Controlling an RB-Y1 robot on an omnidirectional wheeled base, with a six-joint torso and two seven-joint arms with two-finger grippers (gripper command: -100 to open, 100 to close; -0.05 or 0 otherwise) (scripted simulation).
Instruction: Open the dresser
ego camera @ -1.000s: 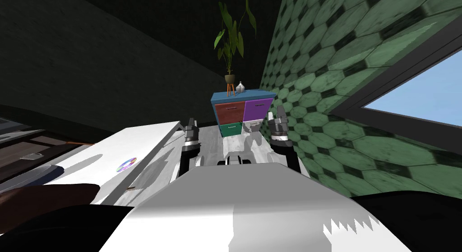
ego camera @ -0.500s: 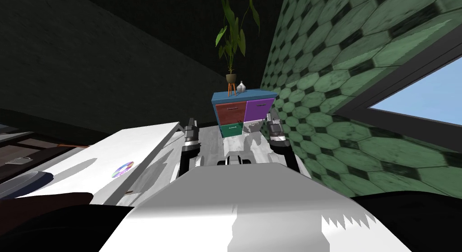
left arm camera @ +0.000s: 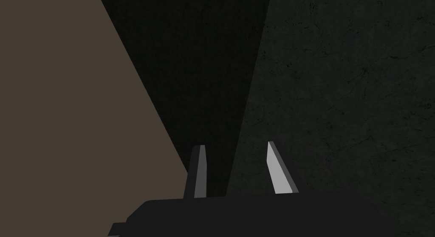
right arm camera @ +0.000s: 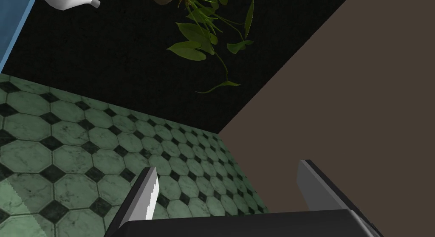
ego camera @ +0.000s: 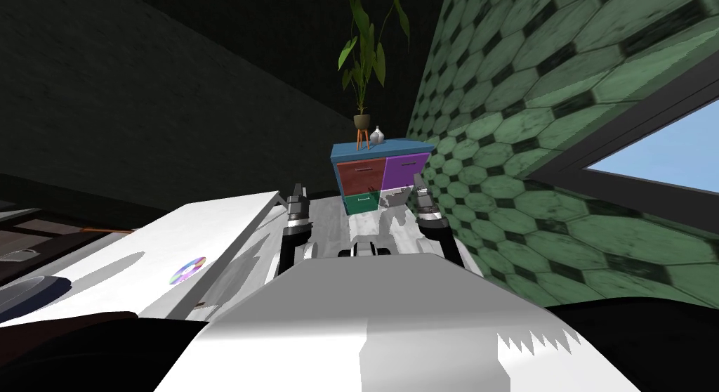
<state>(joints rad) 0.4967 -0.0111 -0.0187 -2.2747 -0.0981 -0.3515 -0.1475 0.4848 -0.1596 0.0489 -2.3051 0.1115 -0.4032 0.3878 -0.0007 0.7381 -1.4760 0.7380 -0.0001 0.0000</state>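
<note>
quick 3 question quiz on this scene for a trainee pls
1. True or false: the right end effector is shut on a drawer handle.
2. In the head view, the upper right drawer of the dresser is: A green, B purple, C white.
3. Name the two things standing on the dresser top.
Key: 1 false, it is open with nothing in it. 2 B. 3 a potted plant and a white vase.

The head camera looks down toward the far dresser. It and the upturned right wrist camera both see the plant. The left one faces a dark wall.
</note>
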